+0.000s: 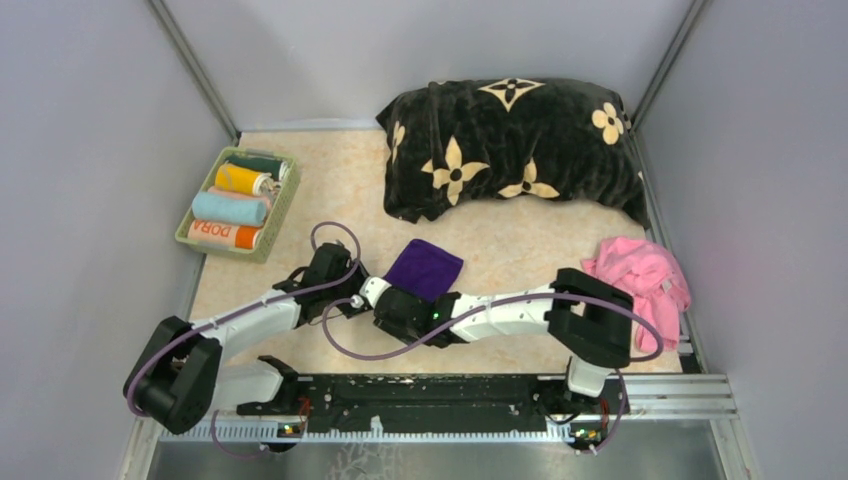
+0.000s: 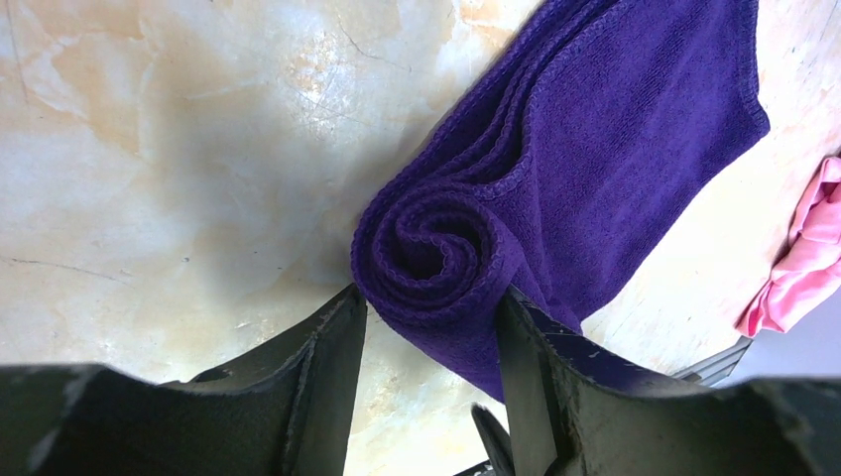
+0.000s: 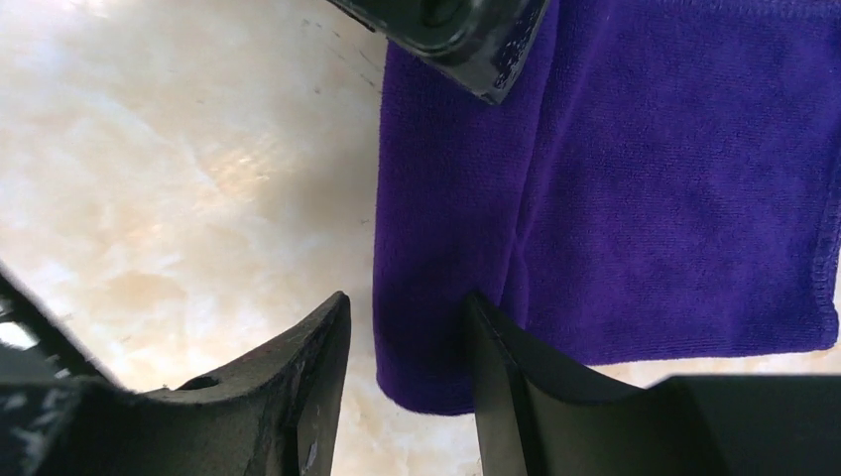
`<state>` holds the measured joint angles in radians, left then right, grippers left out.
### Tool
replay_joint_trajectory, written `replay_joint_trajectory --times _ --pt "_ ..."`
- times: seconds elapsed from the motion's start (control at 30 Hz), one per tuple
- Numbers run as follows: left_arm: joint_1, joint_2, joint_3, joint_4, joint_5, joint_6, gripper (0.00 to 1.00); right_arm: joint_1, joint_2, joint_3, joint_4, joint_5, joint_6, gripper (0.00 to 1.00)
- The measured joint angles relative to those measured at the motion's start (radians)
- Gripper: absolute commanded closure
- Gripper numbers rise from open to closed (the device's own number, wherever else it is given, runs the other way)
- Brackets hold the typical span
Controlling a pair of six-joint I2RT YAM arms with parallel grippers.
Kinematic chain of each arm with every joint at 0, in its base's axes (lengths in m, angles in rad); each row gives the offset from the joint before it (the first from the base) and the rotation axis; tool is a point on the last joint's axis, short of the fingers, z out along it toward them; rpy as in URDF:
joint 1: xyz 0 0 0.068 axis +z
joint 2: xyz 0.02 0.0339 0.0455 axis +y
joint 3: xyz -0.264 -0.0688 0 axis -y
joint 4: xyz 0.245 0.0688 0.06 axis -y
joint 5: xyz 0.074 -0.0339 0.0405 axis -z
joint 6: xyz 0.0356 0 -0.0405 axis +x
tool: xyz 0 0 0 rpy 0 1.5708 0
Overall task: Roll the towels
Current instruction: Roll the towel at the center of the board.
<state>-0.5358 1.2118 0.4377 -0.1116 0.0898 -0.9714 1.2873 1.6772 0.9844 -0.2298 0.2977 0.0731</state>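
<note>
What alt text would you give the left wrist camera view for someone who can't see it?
A dark purple towel, its near end rolled into a tight spiral, sits between the left gripper's two black fingers. The unrolled part lies flat on a beige marbled table, with a pink towel at the right edge.

Table (image 1: pixel 340 185): towels (image 1: pixel 424 268) (purple, pink), cushion (image 1: pixel 510 150), basket (image 1: pixel 283 205)
</note>
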Motion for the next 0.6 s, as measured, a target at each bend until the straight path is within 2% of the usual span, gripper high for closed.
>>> replay_joint_trajectory --times 0.17,0.23,0.53,0.6 --pt "0.0 0.006 0.003 0.004 0.002 0.0 0.4 0.009 0.086 0.02 0.0 0.092 -0.019 0.56" --pt "0.0 0.007 0.003 0.008 0.003 0.0 0.4 0.011 0.093 0.02 0.002 0.112 -0.021 0.6" --pt "0.0 0.012 0.015 0.011 0.007 0.004 0.31 0.013 0.099 0.02 0.005 0.14 -0.029 0.99" --pt "0.0 -0.019 0.015 -0.022 -0.007 0.008 0.28 0.006 0.091 0.02 0.005 0.107 -0.029 1.0"
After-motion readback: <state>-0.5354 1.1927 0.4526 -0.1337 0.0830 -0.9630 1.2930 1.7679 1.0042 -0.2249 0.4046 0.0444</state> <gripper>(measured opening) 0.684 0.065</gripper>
